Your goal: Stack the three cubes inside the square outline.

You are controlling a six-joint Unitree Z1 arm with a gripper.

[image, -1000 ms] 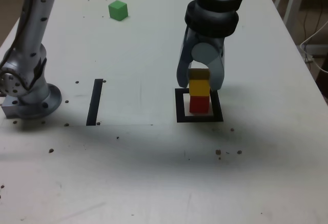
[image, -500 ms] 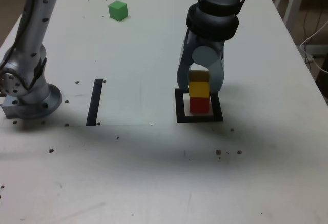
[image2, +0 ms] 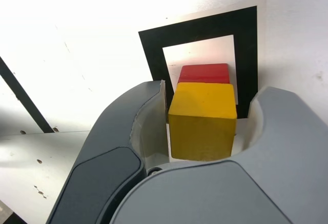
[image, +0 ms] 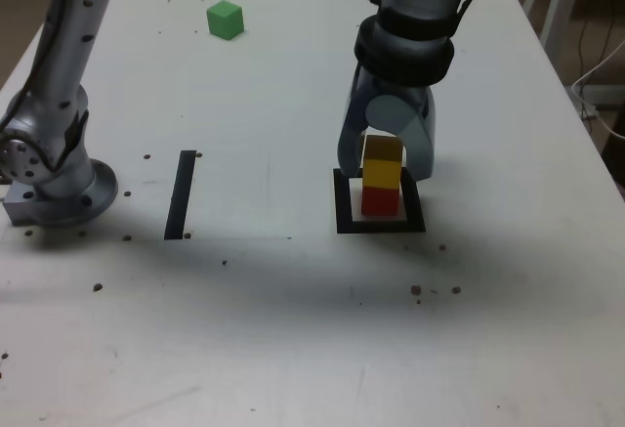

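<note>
Now, what I read off my two feeds at that moment:

Gripper: the gripper [image: 387, 158] hung over the stack with a jaw on either side of the yellow cube [image: 382, 169]. In the wrist view [image2: 202, 131] one jaw sat right against the cube's side while the other showed a slim gap, so I judged the jaws parted and no longer clamping.

Yellow cube: it sat on top of the red cube [image: 380, 200], a touch askew in the wrist view [image2: 203, 120] yet resting on its own — directly between the jaws.

Red cube: it stood on the white centre of the square outline [image: 343, 224], under the yellow one [image2: 204, 73].

Green cube: the green cube [image: 225, 19] lay alone near the far edge of the table [image: 293, 339], well apart from the gripper, toward the exterior view's left.

Black strip: the black strip [image: 181, 193] lay flat between the arm base [image: 54, 188] and the outline, touching neither.

Open room: bare tabletop stretched from the stack to the green cube — only small dark specks [image: 435, 291] dotted the near side. The table's edge ran past the outline on the exterior view's right.
</note>
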